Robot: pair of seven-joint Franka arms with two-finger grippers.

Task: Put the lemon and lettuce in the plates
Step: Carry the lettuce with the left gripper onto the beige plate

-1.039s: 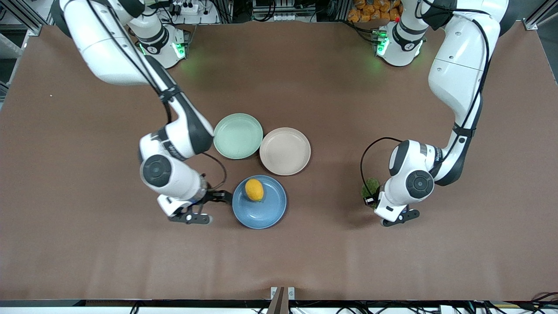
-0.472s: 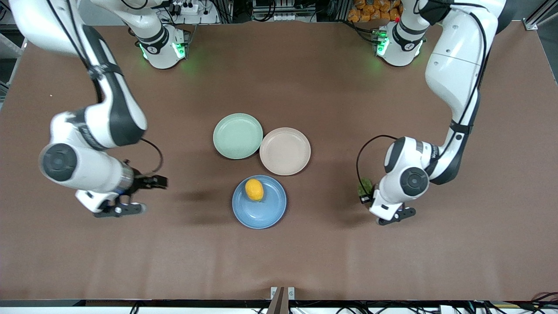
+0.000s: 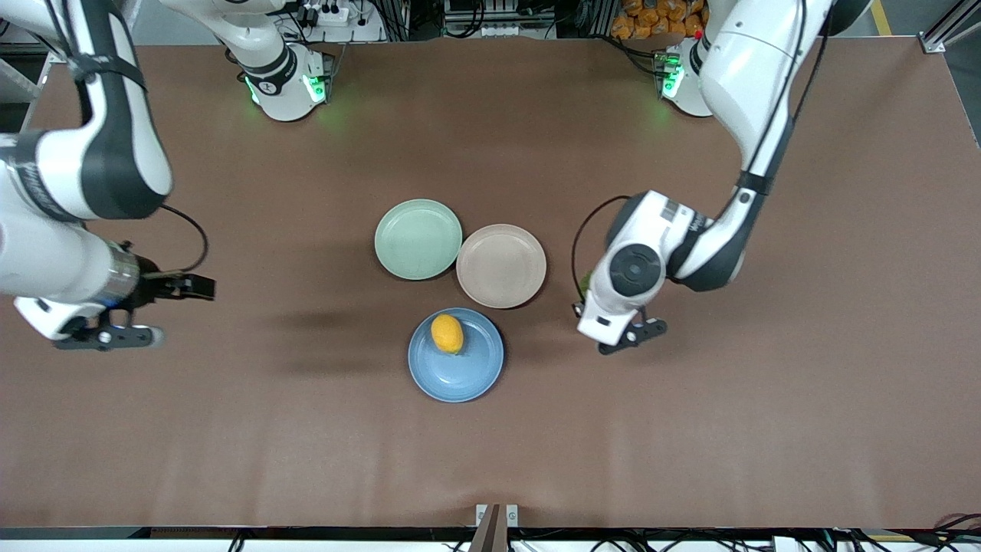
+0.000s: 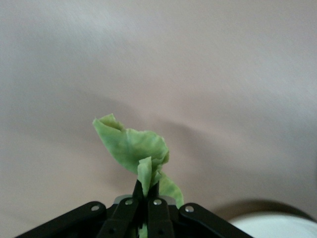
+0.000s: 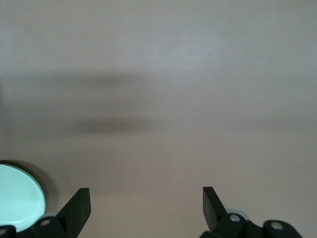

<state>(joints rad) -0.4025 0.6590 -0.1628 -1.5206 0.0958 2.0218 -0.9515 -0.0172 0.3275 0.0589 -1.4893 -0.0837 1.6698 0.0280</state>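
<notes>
Left wrist view shows the left gripper (image 4: 143, 210) clamped on the lettuce (image 4: 133, 148), leaf pointing away from the fingers, over bare table beside the beige plate (image 3: 501, 266). The lemon (image 3: 447, 333) lies in the blue plate (image 3: 467, 374), long axis running nearer-to-farther; the right gripper (image 5: 146, 206) hangs open over the table's right-arm end.

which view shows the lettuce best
The left wrist view: the lettuce fills the middle, pinched in the shut left gripper above the table. The front view shows only a green sliver beside that arm's wrist. The right wrist view shows none of it.

Brown table (image 3: 490, 445) under green lamp glow.
</notes>
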